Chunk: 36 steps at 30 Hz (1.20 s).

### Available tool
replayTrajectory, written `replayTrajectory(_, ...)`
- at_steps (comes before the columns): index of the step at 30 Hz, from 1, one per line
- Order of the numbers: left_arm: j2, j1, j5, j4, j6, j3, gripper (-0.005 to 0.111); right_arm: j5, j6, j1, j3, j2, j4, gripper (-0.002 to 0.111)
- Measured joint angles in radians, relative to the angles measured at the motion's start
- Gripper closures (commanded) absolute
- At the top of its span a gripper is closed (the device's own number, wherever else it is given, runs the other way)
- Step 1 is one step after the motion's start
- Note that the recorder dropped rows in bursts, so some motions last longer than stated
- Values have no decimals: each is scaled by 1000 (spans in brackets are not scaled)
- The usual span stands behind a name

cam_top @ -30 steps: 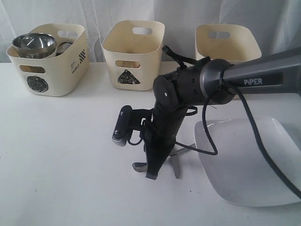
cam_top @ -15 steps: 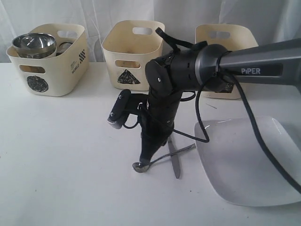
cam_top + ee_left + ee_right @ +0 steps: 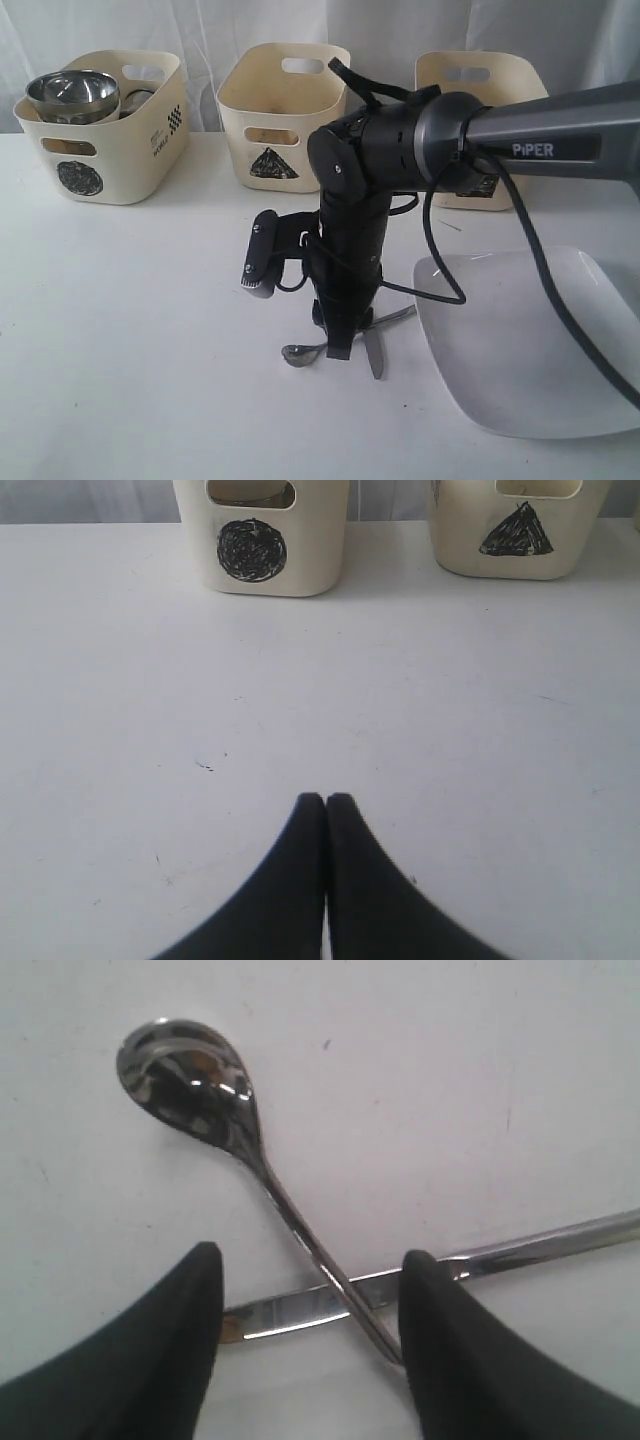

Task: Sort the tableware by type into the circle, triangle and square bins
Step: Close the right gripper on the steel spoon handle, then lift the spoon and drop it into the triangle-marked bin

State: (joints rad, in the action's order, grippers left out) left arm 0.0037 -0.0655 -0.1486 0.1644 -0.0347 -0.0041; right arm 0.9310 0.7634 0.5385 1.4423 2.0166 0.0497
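Your left gripper point(image 3: 326, 800) sits with its fingertips pressed together and nothing between them. The circle bin point(image 3: 100, 150) stands well ahead of those tips, with a steel bowl point(image 3: 72, 92) showing above its rim, and the triangle bin point(image 3: 283, 120) is beside it.

Your right gripper point(image 3: 312, 1256) is the working one. It points down at the table with its fingers point(image 3: 180, 1340) spread wide, gripping nothing yet. The spoon point(image 3: 190, 1075) and the knife point(image 3: 540, 1245) lie crossed on the table, and the crossing sits right between the fingertips. The spoon's bowl lies out ahead of the tips, and its handle runs back over the knife towards one finger.

Closing here would likely pinch both pieces. The spoon looks to be on top, so nudge forward along its handle, past the crossing, until only the handle lies between the pads. Go low, square the pads to the handle, close gently and lift straight up so the knife is not dragged.

The plate point(image 3: 530, 340) lies just beyond the knife, so keep your wrist clear of it. The square bin point(image 3: 480, 85) stands behind the arm.
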Motion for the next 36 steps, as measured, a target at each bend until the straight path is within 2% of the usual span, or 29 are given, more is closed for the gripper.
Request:
replayTrajectory(4,0,0,0,0,0,0,107,0,53,0,0,4,2,61)
replayTrajectory(19,0,0,0,0,0,0,107,-28,59,0,1,86,26,62)
replayTrajectory(21,0,0,0,0,0,0,107,-28,59,0,1,88,26,68)
replayTrajectory(27,0,0,0,0,0,0,107,-15,47,0,5,93,15,106)
replayTrajectory(32,0,0,0,0,0,0,107,-37,-56,2,11,96,-39,108)
replayTrajectory(36,0,0,0,0,0,0,107,-47,-84,4,33,105,-167,108)
